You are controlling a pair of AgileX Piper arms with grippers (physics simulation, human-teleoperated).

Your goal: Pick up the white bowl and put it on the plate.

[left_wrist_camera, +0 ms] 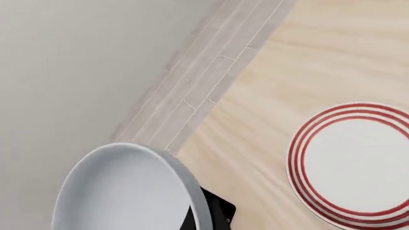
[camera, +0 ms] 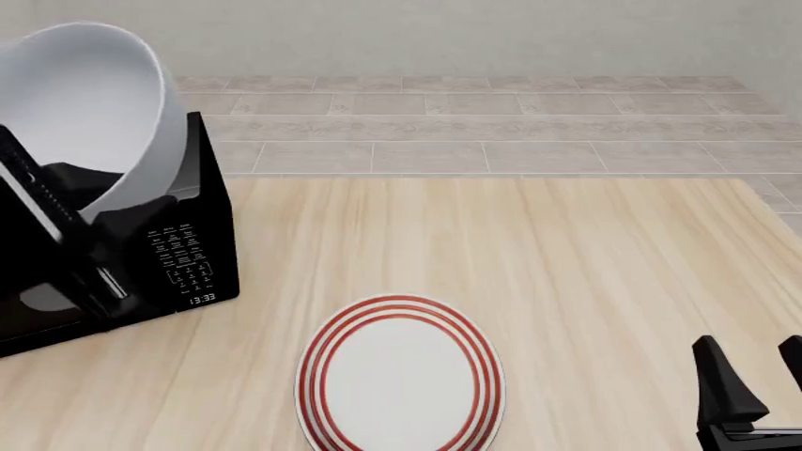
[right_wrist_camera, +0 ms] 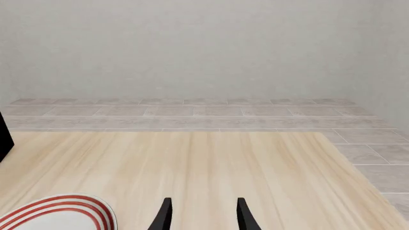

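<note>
White bowl is up in the air at the desk's far left, tilted, clamped at its rim by the left hand, above a black microwave and well apart from the plate. Right hand idles, fingers apart, empty. Risk: the rim-only grip could slip on glossy bowl, or bowl clips microwave on the swing over.

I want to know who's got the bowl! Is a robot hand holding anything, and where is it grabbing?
The left gripper holds the white bowl by its rim, lifted and tilted. The right gripper is open, holding nothing.
</note>
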